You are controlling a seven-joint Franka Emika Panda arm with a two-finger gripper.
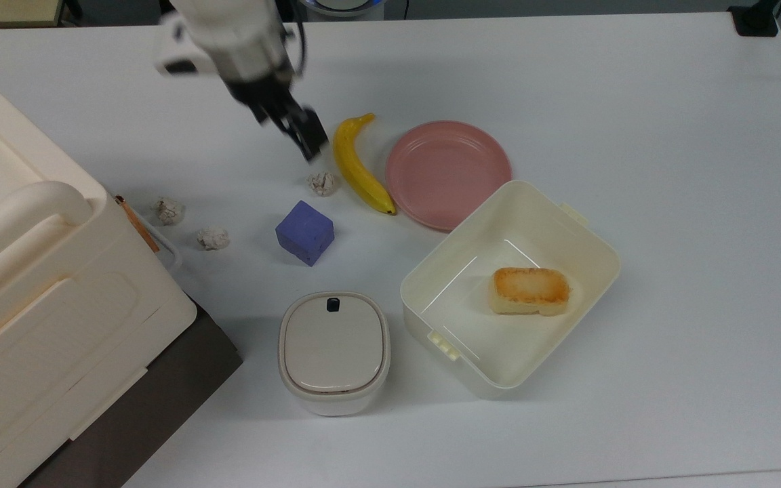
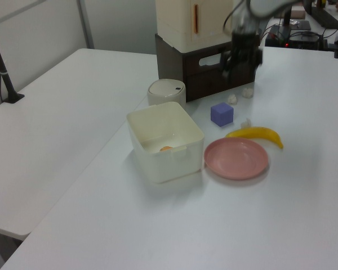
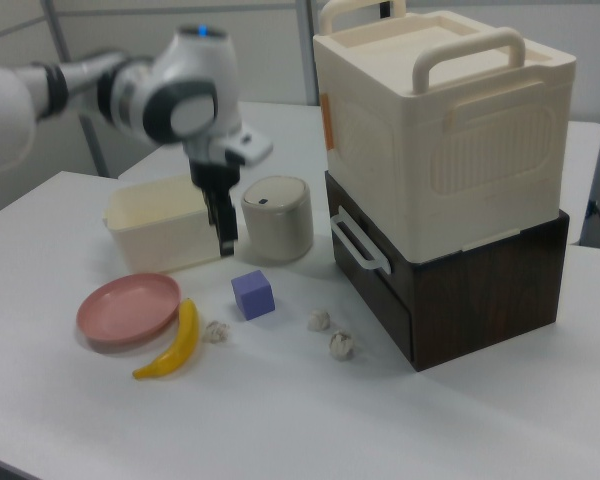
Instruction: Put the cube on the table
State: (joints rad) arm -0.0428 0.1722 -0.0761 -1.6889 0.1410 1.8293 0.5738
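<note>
Cube (image 1: 305,232) first, about midway up the top view: it sits flat on the bare table (image 1: 668,135), free of everything, with a lidded pot (image 1: 333,351) below it and a paper scrap (image 1: 323,183) just above. Farther up, toward the top view's top, the gripper (image 1: 306,139) hangs well apart from the cube, beside the banana (image 1: 358,165). Its fingers are parted. Judging by this, the cube is placed, and the arm's way out lies up and away from it.
</note>
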